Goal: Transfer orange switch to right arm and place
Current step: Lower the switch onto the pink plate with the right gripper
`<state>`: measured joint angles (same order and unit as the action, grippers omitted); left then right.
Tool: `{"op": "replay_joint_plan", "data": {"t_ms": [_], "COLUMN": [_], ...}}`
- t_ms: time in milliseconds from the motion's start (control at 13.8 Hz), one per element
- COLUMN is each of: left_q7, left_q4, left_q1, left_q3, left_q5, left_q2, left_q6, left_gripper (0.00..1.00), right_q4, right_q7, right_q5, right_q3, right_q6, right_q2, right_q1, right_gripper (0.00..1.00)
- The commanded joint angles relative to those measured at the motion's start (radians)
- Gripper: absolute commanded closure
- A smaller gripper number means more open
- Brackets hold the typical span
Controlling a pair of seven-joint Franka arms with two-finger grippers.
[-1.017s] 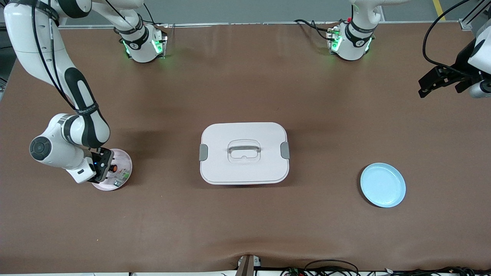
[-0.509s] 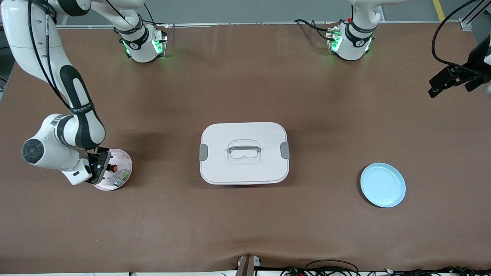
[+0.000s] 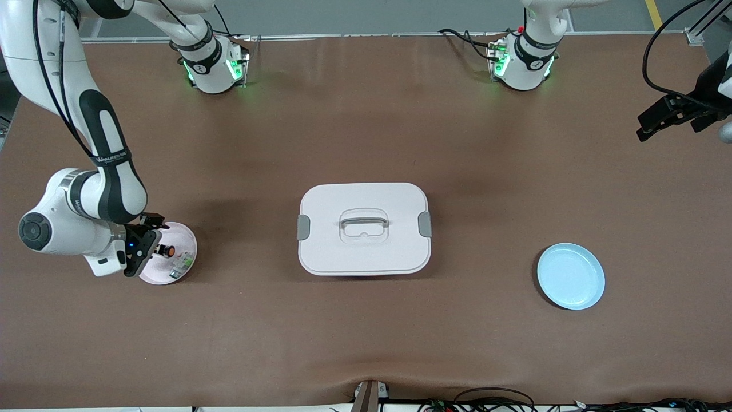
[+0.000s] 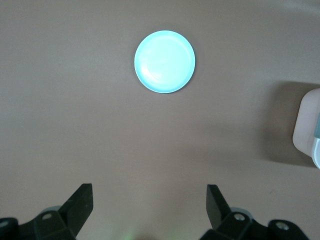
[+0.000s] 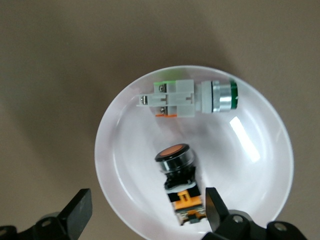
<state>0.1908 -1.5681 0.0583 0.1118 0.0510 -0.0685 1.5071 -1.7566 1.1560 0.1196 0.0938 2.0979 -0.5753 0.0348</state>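
Note:
The orange switch (image 3: 166, 250) lies on its side in a small pink plate (image 3: 184, 236) toward the right arm's end of the table. In the right wrist view the orange switch (image 5: 180, 182) shows its orange cap and orange-marked body inside the plate (image 5: 260, 200). My right gripper (image 3: 147, 247) is open and hangs low over the plate's rim. The switch lies close to one fingertip (image 5: 214, 202), and I cannot tell if they touch. My left gripper (image 3: 669, 130) is open and empty, held high over the left arm's end of the table.
A green-and-white part (image 3: 182, 263) lies in the same plate beside the switch and also shows in the right wrist view (image 5: 190, 98). A white lidded box (image 3: 363, 228) stands mid-table. A light blue plate (image 3: 571, 276) lies toward the left arm's end.
My right gripper has risen a little and turned, still over the plate's rim. The switch has stayed in the plate. My left gripper has shifted outward a little.

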Motion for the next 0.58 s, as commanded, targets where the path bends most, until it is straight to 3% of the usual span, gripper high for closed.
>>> {"op": "replay_joint_plan", "data": {"t_ms": [0,509], "left_q7": [-0.014,-0.019], "left_q4": [0.013,0.007], "left_q1": [0.005,0.003], "left_q3": [-0.003,0.003], "left_q5": [-0.016,-0.017], "left_q2": [-0.025,-0.016], "left_q6": [-0.021,-0.022], "left_gripper": [0.0,0.0], "right_q4": [-0.027,-0.072], "right_q7": [-0.215,-0.776], "right_q5": [0.011,0.009], "right_q3": [-0.013,-0.011], "right_q6": [-0.073,-0.079], "right_q2": [0.052,0.115], "right_q1": [0.007,0.0], "right_gripper": [0.0,0.0]}}
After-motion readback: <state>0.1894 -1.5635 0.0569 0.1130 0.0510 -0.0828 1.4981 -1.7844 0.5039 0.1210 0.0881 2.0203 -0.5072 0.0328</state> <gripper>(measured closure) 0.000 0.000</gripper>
